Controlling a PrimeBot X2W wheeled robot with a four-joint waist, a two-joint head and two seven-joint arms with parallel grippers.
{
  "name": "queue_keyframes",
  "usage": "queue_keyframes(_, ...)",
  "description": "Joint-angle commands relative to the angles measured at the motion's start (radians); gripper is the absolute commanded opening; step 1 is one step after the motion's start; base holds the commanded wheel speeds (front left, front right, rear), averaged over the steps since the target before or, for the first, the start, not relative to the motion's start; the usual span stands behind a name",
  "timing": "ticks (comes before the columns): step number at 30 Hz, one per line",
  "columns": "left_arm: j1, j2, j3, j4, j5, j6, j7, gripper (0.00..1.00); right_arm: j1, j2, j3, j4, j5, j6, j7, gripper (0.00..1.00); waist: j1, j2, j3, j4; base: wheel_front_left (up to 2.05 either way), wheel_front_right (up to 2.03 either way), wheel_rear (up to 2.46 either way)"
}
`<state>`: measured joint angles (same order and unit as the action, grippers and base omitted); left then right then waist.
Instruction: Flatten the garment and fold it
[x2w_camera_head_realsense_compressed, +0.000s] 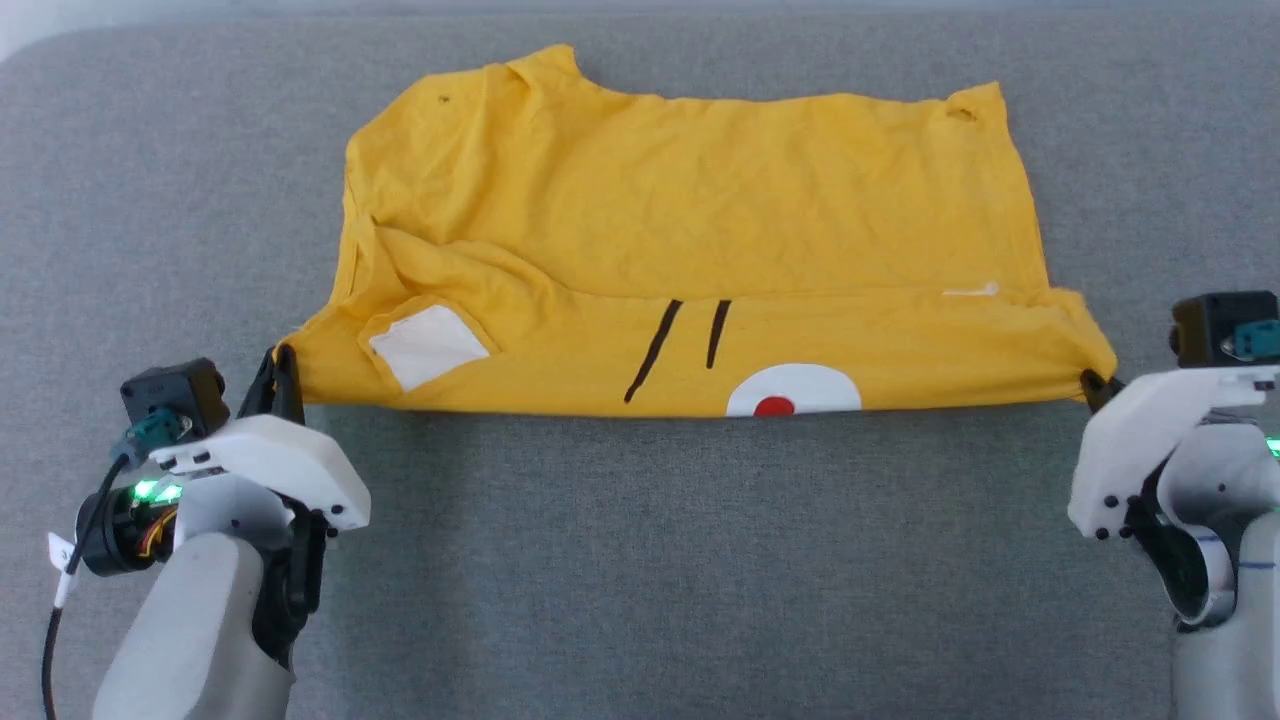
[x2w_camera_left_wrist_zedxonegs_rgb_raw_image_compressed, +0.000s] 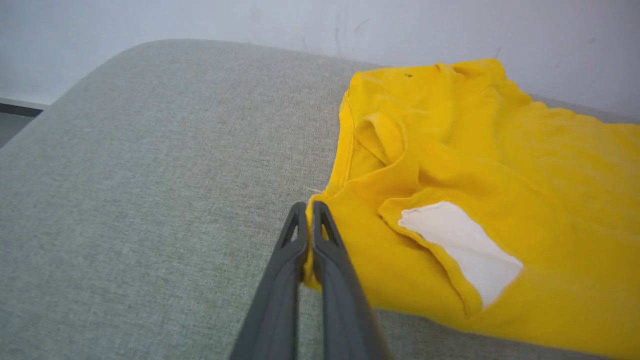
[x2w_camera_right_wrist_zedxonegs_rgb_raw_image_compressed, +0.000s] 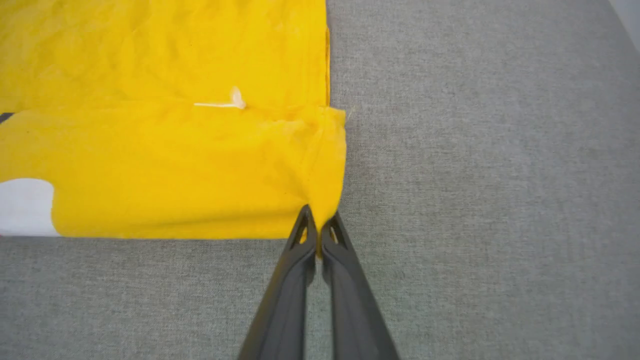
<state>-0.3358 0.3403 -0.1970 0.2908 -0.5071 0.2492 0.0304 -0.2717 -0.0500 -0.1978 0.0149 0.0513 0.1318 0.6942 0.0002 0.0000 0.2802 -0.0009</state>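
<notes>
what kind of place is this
Likely an indoor test bench, not surely: a grey cloth-covered surface with a rounded corner, a bare pale wall behind it, one yellow T-shirt on it.

Grey fabric surface (x2w_camera_head_realsense_compressed: 640, 560) under yellow garment (x2w_camera_head_realsense_compressed: 690, 220)

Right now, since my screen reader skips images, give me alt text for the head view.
A yellow T-shirt lies partly folded on a grey surface, printed side showing along its near edge. The left gripper and right gripper have jaws shut on its near corners.
</notes>
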Motion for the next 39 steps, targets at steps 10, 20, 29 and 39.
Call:
queue_keyframes(10, 0.154, 0.016, -0.034, -0.087, 0.047, 0.058, -0.006, 0.0, 0.183, -0.004, -0.084, -0.155, -0.019, -0.001, -0.022, 0.0, -0.0002, 0.0, -0.114, 0.018, 0.0, 0.0, 0.0)
queue_keyframes(20, 0.355, 0.034, -0.073, -0.181, 0.015, 0.099, 0.15, 0.0, 0.376, -0.001, -0.14, -0.184, 0.051, -0.001, 0.064, 0.0, -0.0002, 0.0, -0.122, 0.013, 0.0, 0.0, 0.0)
queue_keyframes(29, 0.376, 0.017, -0.095, -0.122, -0.02, 0.081, 0.192, 0.0, 0.357, 0.0, -0.13, 0.024, 0.087, -0.001, -0.053, 0.0, -0.0002, 0.0, -0.101, 0.004, 0.0, 0.0, 0.0)
queue_keyframes(39, 0.371, -0.023, -0.101, -0.057, -0.065, 0.049, 0.175, 1.0, 0.364, 0.0, -0.116, 0.106, 0.161, -0.001, -0.213, 1.0, -0.0002, 0.0, -0.148, 0.0, 0.0, 0.0, 0.0)
